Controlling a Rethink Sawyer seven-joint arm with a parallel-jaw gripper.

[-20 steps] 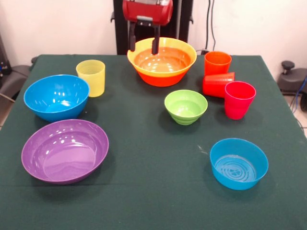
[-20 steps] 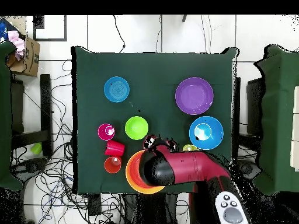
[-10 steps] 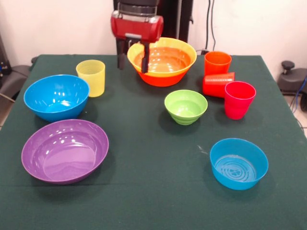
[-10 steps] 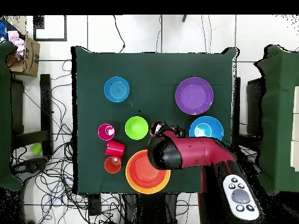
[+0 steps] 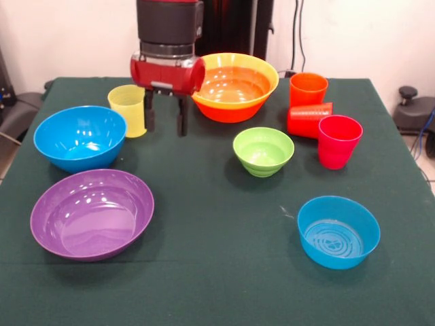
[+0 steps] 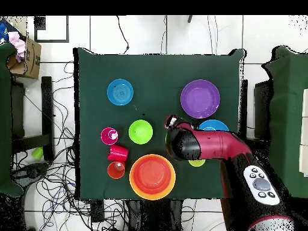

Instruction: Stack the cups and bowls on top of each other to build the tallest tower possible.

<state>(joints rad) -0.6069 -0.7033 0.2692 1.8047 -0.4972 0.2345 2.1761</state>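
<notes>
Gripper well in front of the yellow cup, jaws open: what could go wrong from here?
1. The gripper hangs open well in front of the yellow cup; a sideways approach could tip the cup rather than grasp it.
2. The big yellow-orange bowl sits close behind the arm's wrist, so a swing back might clip its rim.
3. One red cup lies on its side between the orange cup and the magenta cup; it may roll if bumped.

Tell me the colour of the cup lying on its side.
Red. The tipped cup lies between the orange cup and the magenta-pink cup; clearest in the front view.
</notes>
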